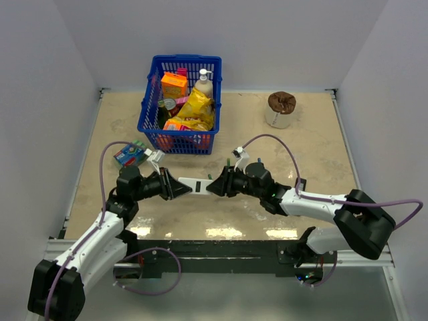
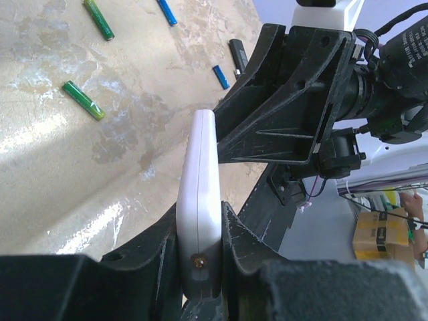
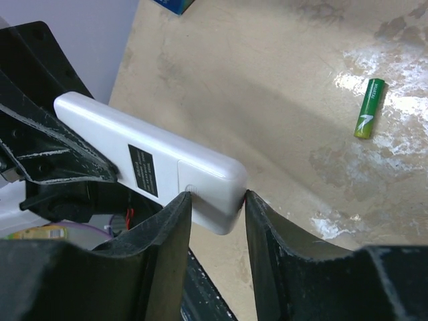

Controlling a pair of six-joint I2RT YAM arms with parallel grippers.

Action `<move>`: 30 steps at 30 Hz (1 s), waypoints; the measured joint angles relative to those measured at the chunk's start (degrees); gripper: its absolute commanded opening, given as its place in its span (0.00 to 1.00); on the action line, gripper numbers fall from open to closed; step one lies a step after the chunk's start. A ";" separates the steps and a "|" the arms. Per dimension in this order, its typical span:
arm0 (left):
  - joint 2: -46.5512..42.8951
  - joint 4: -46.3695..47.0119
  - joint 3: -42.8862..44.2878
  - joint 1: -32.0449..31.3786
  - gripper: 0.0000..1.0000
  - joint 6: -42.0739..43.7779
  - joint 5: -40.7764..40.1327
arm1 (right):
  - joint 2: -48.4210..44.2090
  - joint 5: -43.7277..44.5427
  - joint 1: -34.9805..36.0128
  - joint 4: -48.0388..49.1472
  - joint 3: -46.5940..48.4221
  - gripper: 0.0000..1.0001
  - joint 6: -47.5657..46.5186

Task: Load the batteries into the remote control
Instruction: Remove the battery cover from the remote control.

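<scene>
The white remote control (image 1: 197, 185) hangs above the table between both grippers. My left gripper (image 2: 199, 221) is shut on one end of it, seen edge-on (image 2: 199, 174). My right gripper (image 3: 217, 197) is shut on the other end; one finger (image 3: 170, 221) rests at the cover's notch. The remote's (image 3: 144, 157) dark label faces this camera. In the left wrist view the batteries lie on the table: two green (image 2: 83, 100) (image 2: 99, 19) and two blue (image 2: 221, 77) (image 2: 167, 12). One green cell (image 3: 369, 108) shows in the right wrist view.
A blue basket (image 1: 180, 142) full of groceries stands at the back, just beyond the grippers. A white roll with a brown top (image 1: 281, 109) stands at the back right. A blue and green pack (image 1: 130, 154) lies left of the basket.
</scene>
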 measured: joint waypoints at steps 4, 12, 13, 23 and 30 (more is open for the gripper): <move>-0.22 0.28 0.00 0.09 0.00 -0.02 0.26 | -0.07 -0.42 -0.17 0.39 -0.04 0.17 -0.37; -1.46 -0.70 0.11 0.81 0.00 -0.02 -0.98 | -2.99 -0.59 -1.20 2.40 -2.38 0.00 -0.42; -1.57 -0.50 0.11 0.81 0.00 -0.11 -0.76 | -3.34 -0.61 -1.20 2.86 -2.71 0.00 -0.42; -2.10 -1.29 0.42 0.55 0.00 -0.87 -1.09 | -6.91 -0.85 -1.44 3.67 -4.87 0.00 -0.85; -0.48 -6.69 0.87 -0.07 0.00 0.50 -7.65 | -7.93 -0.59 -1.73 1.27 -5.77 0.00 -2.80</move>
